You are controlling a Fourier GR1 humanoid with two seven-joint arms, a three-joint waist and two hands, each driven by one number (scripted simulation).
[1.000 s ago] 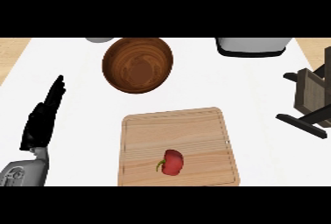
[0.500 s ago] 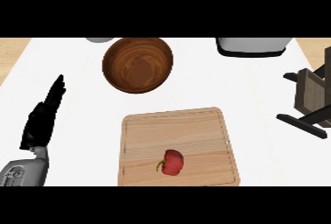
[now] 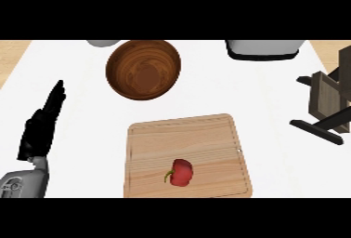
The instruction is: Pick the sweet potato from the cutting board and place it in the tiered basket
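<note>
Lower centre, our sweet potato (image 3: 181, 172) lies on the cutting board (image 3: 185, 135). At left, our left hand (image 3: 41, 128) rests with fingers straight, holding nothing. Farther up sit a wooden bowl (image 3: 144, 69) and, at right, the tiered basket (image 3: 329, 100) on the white surface (image 3: 267, 93).

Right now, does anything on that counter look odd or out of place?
Nothing spilled or askew. One oddity: the red item on the cutting board looks more like a small pepper with a green stem than a sweet potato.
</note>
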